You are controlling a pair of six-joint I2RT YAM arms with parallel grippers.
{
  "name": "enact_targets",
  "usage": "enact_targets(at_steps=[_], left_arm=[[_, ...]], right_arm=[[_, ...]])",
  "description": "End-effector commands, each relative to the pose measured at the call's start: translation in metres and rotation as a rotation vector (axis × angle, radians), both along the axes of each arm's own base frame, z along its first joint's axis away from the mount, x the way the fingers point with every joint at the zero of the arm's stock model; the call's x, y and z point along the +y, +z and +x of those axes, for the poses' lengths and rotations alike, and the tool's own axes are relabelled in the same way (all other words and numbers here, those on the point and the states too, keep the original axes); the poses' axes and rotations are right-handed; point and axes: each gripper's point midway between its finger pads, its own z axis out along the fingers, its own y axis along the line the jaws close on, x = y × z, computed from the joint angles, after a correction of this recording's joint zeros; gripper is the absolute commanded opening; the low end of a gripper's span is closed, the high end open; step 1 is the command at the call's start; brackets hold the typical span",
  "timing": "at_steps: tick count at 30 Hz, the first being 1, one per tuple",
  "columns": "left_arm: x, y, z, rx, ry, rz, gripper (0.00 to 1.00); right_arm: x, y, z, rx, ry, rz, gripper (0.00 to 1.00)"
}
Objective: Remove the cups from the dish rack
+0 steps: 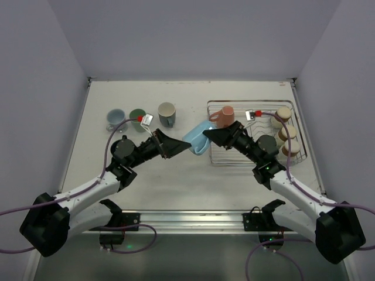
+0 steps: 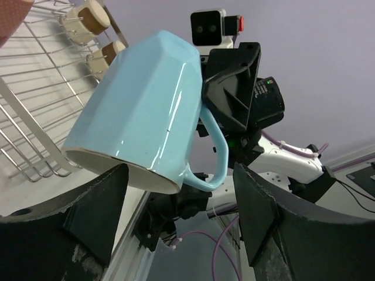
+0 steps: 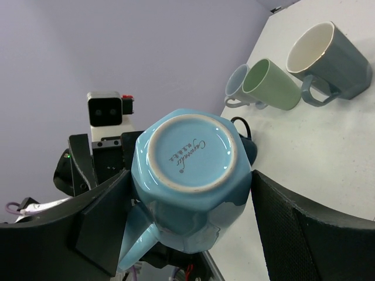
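A light blue mug (image 1: 197, 140) hangs in the air just left of the dish rack (image 1: 234, 157), between both arms. My right gripper (image 1: 210, 136) is shut on its body, and the mug's base faces the right wrist camera (image 3: 187, 170) between my fingers (image 3: 105, 216). My left gripper (image 1: 183, 144) is open. In the left wrist view the mug (image 2: 146, 105) sits tilted just above the left jaws, rim toward them, with neither finger (image 2: 94, 211) touching it. A salmon-pink cup (image 1: 222, 115) and three beige tumblers (image 1: 286, 133) are in the rack.
Three cups stand on the table at the back left: light blue (image 1: 115, 119), green (image 1: 137, 119) and grey-blue (image 1: 167, 114). They also show in the right wrist view (image 3: 272, 85). The rack's wires (image 2: 35, 88) and two tumblers (image 2: 88, 20) show in the left wrist view.
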Motion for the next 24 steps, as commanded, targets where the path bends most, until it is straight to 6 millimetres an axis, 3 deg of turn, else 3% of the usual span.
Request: enact_targets(at_steps=[1,4,9,10,11,14,15,17,18,22,23,24], left_arm=[[-0.006,0.033,-0.002,-0.098,-0.030,-0.106,0.76],[-0.008,0.040,0.003,-0.116,-0.018,-0.142,0.70],[-0.007,0.064,0.018,-0.185,0.051,-0.172,0.47],[-0.008,0.061,0.022,-0.175,0.061,-0.158,0.39],[-0.007,0.064,0.024,-0.192,0.074,-0.147,0.21],[-0.005,0.060,0.030,-0.198,0.116,-0.091,0.00],[-0.003,0.051,0.033,-0.165,0.139,-0.047,0.00],[0.006,0.052,0.035,-0.190,0.190,-0.002,0.00],[0.008,0.042,0.035,-0.171,0.202,0.034,0.00],[0.028,0.043,0.031,-0.240,0.276,0.136,0.00],[0.035,0.062,0.028,-0.280,0.303,0.140,0.00],[0.044,0.044,0.034,-0.230,0.344,0.239,0.00]], right_arm=[[-0.002,0.046,-0.003,-0.135,-0.015,0.121,0.18],[0.006,0.040,-0.006,-0.125,0.011,0.119,0.18],[0.023,0.021,-0.015,-0.090,0.051,0.127,0.18],[0.025,0.016,-0.015,-0.083,0.056,0.135,0.18],[0.026,0.013,-0.016,-0.076,0.060,0.139,0.19],[0.026,0.009,-0.018,-0.074,0.059,0.149,0.46],[0.026,0.007,-0.016,-0.074,0.051,0.133,0.69],[0.025,0.005,-0.013,-0.073,0.035,0.110,0.88],[0.024,0.006,-0.011,-0.075,0.023,0.100,0.96],[0.018,-0.011,-0.002,-0.044,-0.042,0.001,0.99],[0.016,-0.010,-0.001,-0.050,-0.059,-0.010,0.99],[0.015,-0.012,0.001,-0.048,-0.070,-0.029,0.99]])
